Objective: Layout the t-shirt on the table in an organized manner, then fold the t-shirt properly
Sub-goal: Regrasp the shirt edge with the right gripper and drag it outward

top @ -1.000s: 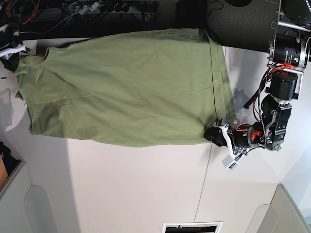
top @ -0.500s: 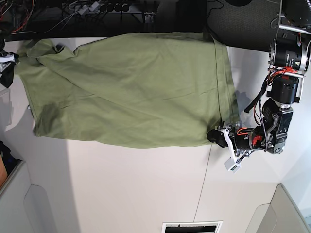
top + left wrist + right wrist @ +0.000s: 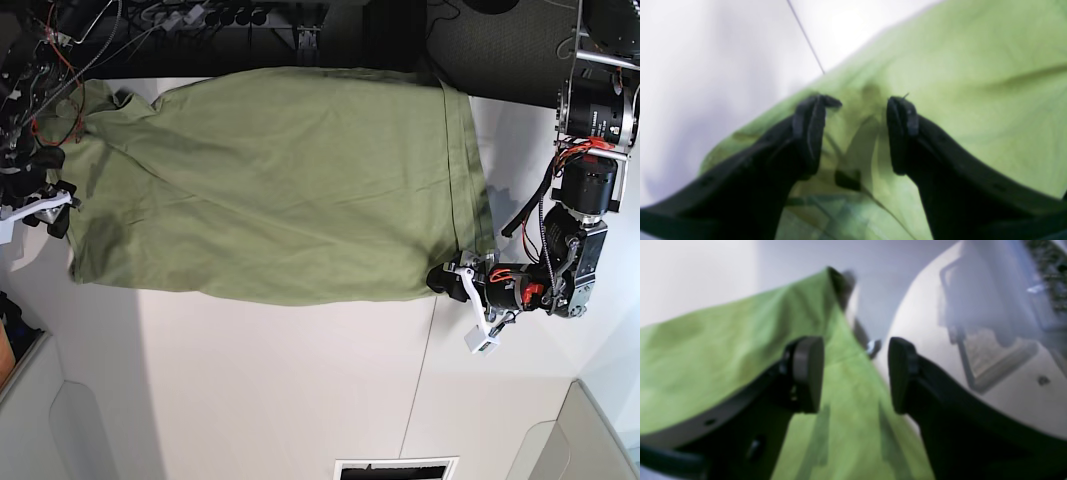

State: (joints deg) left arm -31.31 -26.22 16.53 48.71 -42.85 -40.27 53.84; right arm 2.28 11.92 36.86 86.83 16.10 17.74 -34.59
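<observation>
The olive-green t-shirt (image 3: 280,180) lies spread flat on the white table (image 3: 280,380), its hem on the right. My left gripper (image 3: 452,280) sits at the hem's near corner. In the left wrist view its jaws (image 3: 864,103) stand apart over the wrinkled cloth (image 3: 973,83), gripping nothing. My right gripper (image 3: 55,212) is at the shirt's left edge. In the right wrist view it (image 3: 855,346) is open well above the cloth edge (image 3: 706,356). The neck tag is hidden.
A thin dark seam (image 3: 415,380) crosses the table near the left gripper. Cables and a power strip (image 3: 200,15) run along the far edge. Grey bins stand at the near corners (image 3: 50,420) (image 3: 590,440). A vent slot (image 3: 395,468) sits at the front.
My right gripper has let go of the shirt's top-left corner and moved down along the left edge. The left part of the shirt has settled flatter. My left gripper stayed in place.
</observation>
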